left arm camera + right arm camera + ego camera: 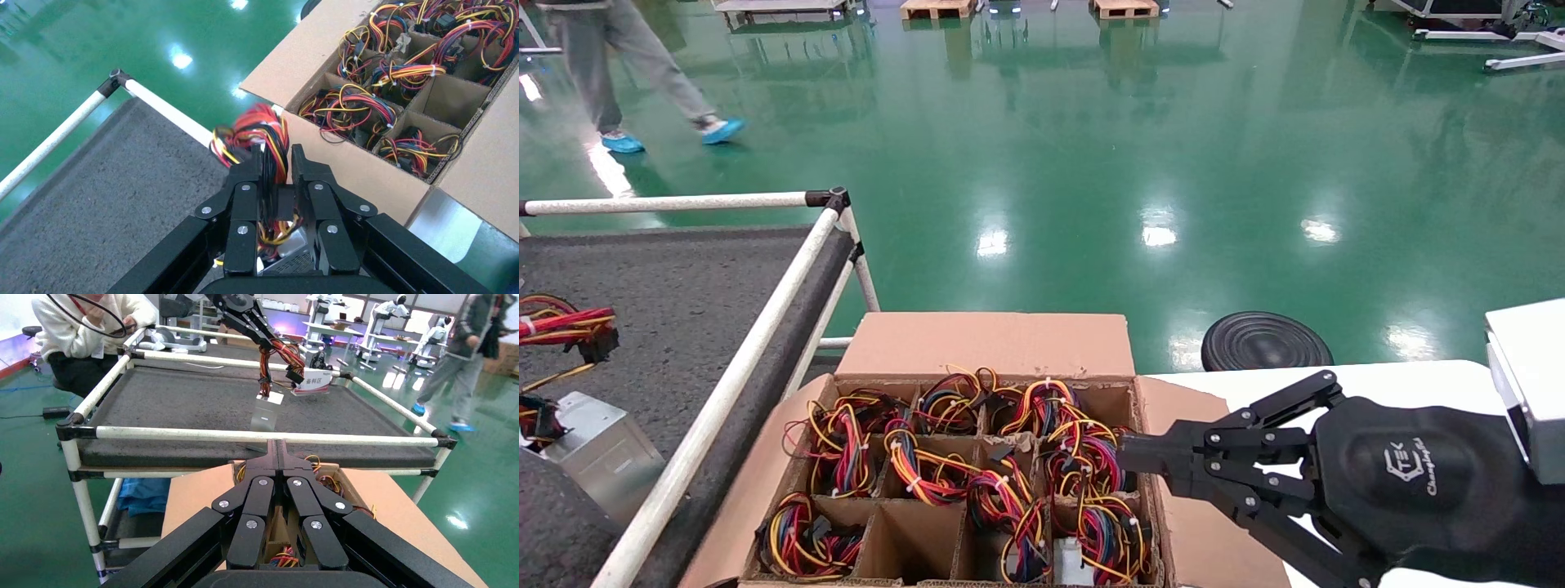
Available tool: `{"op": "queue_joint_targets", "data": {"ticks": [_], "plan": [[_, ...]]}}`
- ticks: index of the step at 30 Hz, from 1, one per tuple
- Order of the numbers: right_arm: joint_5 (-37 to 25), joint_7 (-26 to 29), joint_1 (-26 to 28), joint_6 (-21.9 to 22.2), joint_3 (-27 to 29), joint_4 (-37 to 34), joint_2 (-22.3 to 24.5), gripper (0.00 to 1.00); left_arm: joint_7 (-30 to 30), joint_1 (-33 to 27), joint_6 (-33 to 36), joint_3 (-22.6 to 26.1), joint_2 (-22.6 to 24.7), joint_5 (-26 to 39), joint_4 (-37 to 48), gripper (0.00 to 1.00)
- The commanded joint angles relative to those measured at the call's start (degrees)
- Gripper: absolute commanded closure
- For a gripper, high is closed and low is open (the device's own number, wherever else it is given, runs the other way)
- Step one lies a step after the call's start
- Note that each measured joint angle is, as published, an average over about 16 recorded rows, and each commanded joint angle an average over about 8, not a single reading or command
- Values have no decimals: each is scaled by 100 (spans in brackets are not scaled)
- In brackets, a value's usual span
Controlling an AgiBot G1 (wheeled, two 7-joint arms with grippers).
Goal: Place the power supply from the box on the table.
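The left gripper [276, 160] has its jaws clamped on the wire bundle of the power supply [601, 445], which seems to hang just above the dark grey desk [691, 302], though contact is hard to judge. The right gripper [1128, 457], jaws pressed together and empty, hovers over the box [985, 343] of wired cells beside the desk's white rail [756, 335]. Beyond lies a glossy green floor [1091, 163].

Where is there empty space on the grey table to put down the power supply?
The table is bare from the white rail beside the box back to the far rail. The near left edge is crowded, where the left gripper holds the power supply by its wires.
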Motion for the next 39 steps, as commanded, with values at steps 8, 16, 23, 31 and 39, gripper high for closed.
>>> {"op": "queue_joint_targets", "data": {"ticks": [8, 16, 23, 31, 39], "plan": [[0, 0, 0, 0, 0, 0, 0, 100, -99, 122, -106, -3, -45, -115, -176, 0], [0, 0, 0, 0, 0, 0, 0, 100, -171, 210, -208, -11, -73, -193, -330, 0], [0, 0, 0, 0, 0, 0, 0, 100, -234, 278, -305, -23, -91, -259, -467, 0], [0, 0, 0, 0, 0, 0, 0, 100, -280, 305, -411, -50, -56, -315, -601, 0], [0, 0, 0, 0, 0, 0, 0, 100, -267, 275, -511, -84, 87, -348, -756, 0]]}}
